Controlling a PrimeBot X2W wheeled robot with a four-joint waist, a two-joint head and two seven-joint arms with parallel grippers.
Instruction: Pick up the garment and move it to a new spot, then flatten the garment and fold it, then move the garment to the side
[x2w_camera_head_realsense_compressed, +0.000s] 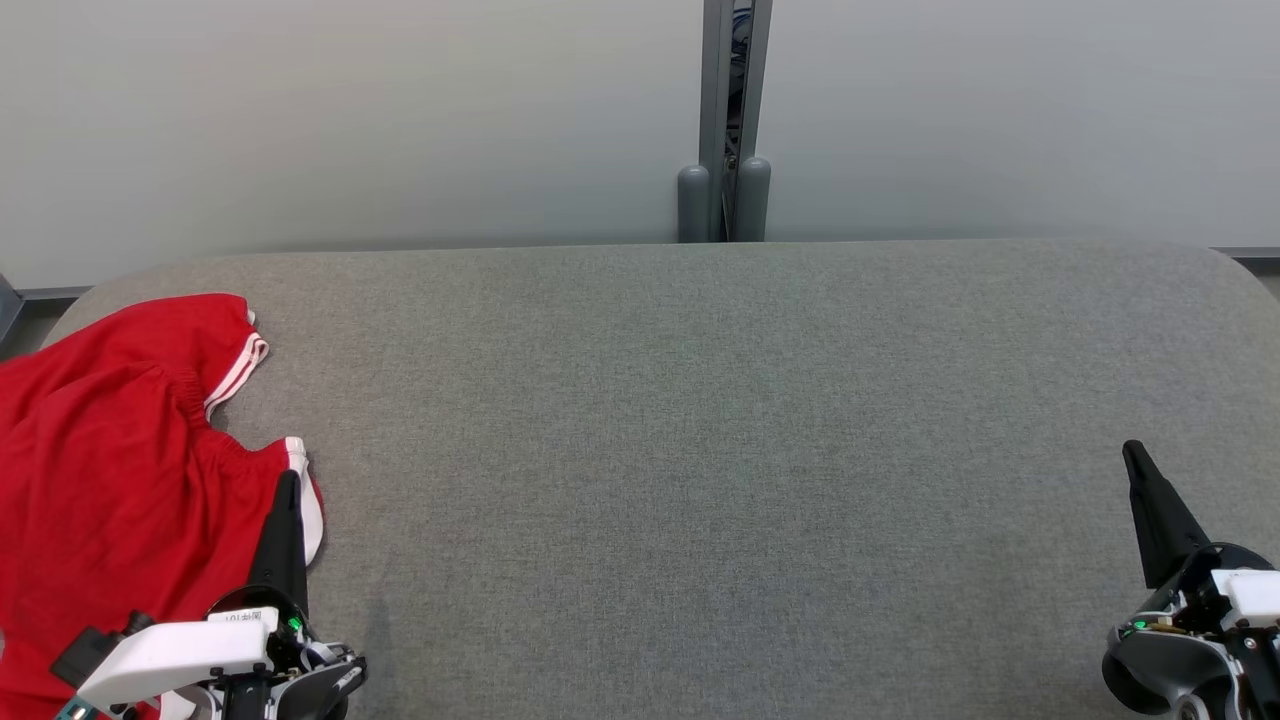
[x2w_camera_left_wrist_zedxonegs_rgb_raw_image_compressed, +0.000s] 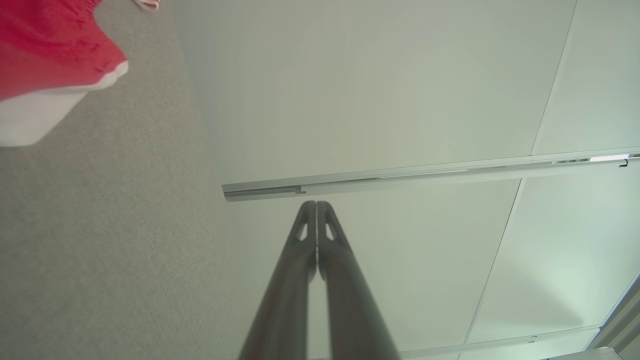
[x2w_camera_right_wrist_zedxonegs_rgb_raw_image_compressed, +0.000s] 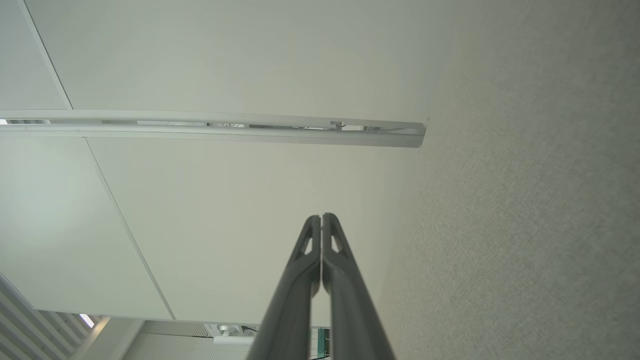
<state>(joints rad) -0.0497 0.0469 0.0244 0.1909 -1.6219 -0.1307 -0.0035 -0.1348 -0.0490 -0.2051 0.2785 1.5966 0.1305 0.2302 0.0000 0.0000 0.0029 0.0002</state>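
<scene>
Grey fabric table (x2w_camera_head_realsense_compressed: 700, 400) spans the head view. Red garment (x2w_camera_head_realsense_compressed: 110, 450), white-trimmed, lies crumpled at its left end. Left gripper (x2w_camera_head_realsense_compressed: 288, 480) beside the garment's edge, fingers clenched, empty. Right gripper (x2w_camera_head_realsense_compressed: 1133, 452) clenched too, well apart.

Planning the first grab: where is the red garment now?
Head view: the red garment lies crumpled at the left edge of the grey table, by the left gripper.

Lower left, the left gripper (x2w_camera_head_realsense_compressed: 288, 482); lower right, the right gripper (x2w_camera_head_realsense_compressed: 1134, 452). Each points up the head view, well apart from the other, its two dark fingers (x2w_camera_left_wrist_zedxonegs_rgb_raw_image_compressed: 345, 300) pressed together at the tips.
</scene>
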